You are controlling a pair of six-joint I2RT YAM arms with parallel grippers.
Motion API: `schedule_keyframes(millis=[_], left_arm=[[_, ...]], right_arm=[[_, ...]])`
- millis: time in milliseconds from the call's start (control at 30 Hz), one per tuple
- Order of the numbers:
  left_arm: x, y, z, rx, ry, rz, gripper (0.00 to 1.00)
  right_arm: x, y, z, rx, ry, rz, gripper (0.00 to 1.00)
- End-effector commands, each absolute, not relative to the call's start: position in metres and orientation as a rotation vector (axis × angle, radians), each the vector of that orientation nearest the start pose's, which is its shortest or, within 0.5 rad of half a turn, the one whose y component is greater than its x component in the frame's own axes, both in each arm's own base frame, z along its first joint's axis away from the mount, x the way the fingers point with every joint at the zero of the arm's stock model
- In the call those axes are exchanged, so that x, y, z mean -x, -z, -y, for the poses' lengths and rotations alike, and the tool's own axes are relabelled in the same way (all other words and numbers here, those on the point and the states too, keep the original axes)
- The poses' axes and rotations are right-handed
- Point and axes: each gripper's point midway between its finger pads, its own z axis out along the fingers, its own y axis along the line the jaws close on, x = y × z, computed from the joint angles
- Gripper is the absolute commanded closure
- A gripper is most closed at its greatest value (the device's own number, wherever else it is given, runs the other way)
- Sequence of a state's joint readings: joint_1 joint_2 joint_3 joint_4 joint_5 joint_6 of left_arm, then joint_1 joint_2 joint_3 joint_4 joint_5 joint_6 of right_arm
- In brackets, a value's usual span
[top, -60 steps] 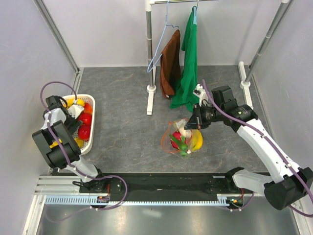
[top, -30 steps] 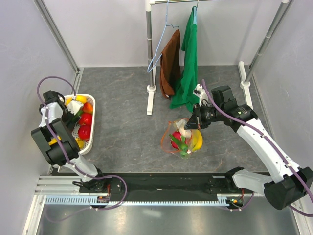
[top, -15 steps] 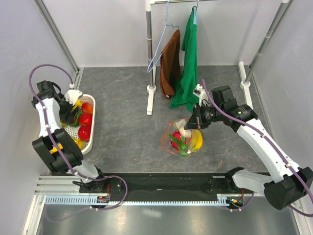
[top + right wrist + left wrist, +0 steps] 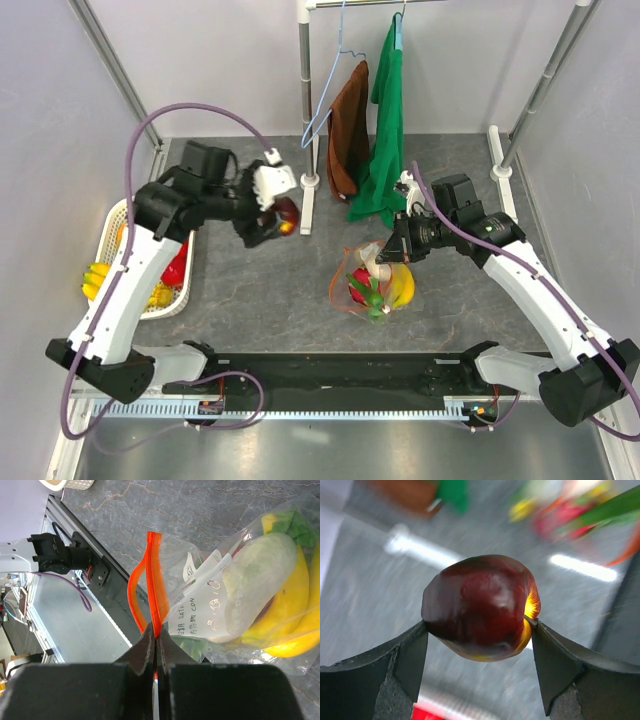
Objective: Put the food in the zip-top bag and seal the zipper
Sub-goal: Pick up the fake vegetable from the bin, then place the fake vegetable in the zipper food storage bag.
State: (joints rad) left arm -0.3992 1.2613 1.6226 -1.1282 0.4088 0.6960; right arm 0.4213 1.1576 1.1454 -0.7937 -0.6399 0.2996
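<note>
"Above the bench [image 4: 250, 290], left of middle, what has the left tool [image 4: 280, 222] got?"

"A dark red fruit [image 4: 480, 607] with a yellow flare at one end. Both jaws press on its sides and hold it up off the surface."

"Where is the zip-top bag [image 4: 372, 278]?"

"It sits on the bench right of middle, well apart from that fruit. A banana bunch [image 4: 295, 615], a whitish round piece [image 4: 260, 575] and a green piece [image 4: 295, 522] are inside, behind the white printed label."

"And the right tool [image 4: 155, 636]?"

"Its jaws are pinched tight together on the zipper [image 4: 156, 580], the red-orange strip at the bag's edge. Beyond the pinch the strip's two sides bow apart, so the mouth gapes. I can't make out the slider."

"Anything else about?"

"A white basket [image 4: 150, 308] at the bench's left edge holds more red and yellow pieces. A green cloth [image 4: 385, 150] and a brown cloth [image 4: 348, 130] hang from a rail at the back."
</note>
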Motion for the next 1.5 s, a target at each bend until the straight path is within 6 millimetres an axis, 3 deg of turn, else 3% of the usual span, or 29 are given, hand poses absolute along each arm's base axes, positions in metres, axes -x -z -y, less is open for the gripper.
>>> schedule_keyframes(millis=[0, 133, 300, 367, 500, 667, 767, 867, 933, 1000, 1067, 1233, 1267, 1300, 1467], left_arm=[[-0.21, -0.335, 0.239, -1.394, 0.658, -1.743, 0.41], [-0.179, -0.324, 0.288, -1.509, 0.829, -1.677, 0.43], [-0.145, -0.284, 0.329, -1.666, 0.958, -1.658, 0.43], [-0.149, -0.274, 0.337, -1.688, 0.954, -1.643, 0.43], [-0.174, -0.234, 0.349, -1.713, 0.853, -1.697, 0.42], [-0.205, -0.212, 0.36, -1.683, 0.725, -1.707, 0.4], [-0.221, -0.198, 0.359, -1.665, 0.625, -1.728, 0.33], [-0.237, -0.195, 0.352, -1.615, 0.511, -1.765, 0.18], [-0.233, -0.198, 0.346, -1.613, 0.518, -1.758, 0.09], [-0.215, -0.213, 0.338, -1.639, 0.578, -1.676, 0.01], [-0.194, -0.227, 0.325, -1.659, 0.624, -1.59, 0.0], [-0.172, -0.232, 0.303, -1.708, 0.621, -1.46, 0.04], [-0.162, -0.224, 0.301, -1.746, 0.666, -1.432, 0.07], [-0.157, -0.228, 0.3, -1.762, 0.667, -1.367, 0.11], [-0.142, -0.218, 0.314, -1.862, 0.658, -1.226, 0.26]], right_arm=[[-0.213, -0.259, -0.222, 0.498, -1.112, -2.304, 1.0], [-0.215, -0.26, -0.22, 0.47, -1.113, -2.311, 1.0], [-0.215, -0.262, -0.219, 0.459, -1.129, -2.309, 1.0], [-0.214, -0.264, -0.219, 0.467, -1.134, -2.298, 1.0], [-0.212, -0.266, -0.217, 0.499, -1.118, -2.277, 1.0], [-0.207, -0.265, -0.217, 0.544, -1.135, -2.272, 1.0], [-0.203, -0.265, -0.218, 0.564, -1.152, -2.27, 1.0], [-0.203, -0.263, -0.217, 0.557, -1.144, -2.278, 1.0], [-0.203, -0.263, -0.216, 0.558, -1.139, -2.278, 1.0], [-0.204, -0.263, -0.215, 0.552, -1.127, -2.279, 1.0], [-0.205, -0.262, -0.215, 0.55, -1.121, -2.282, 1.0], [-0.206, -0.26, -0.215, 0.547, -1.114, -2.286, 1.0], [-0.206, -0.26, -0.215, 0.546, -1.114, -2.287, 1.0], [-0.206, -0.259, -0.215, 0.544, -1.115, -2.289, 1.0], [-0.206, -0.26, -0.214, 0.543, -1.11, -2.284, 1.0]])
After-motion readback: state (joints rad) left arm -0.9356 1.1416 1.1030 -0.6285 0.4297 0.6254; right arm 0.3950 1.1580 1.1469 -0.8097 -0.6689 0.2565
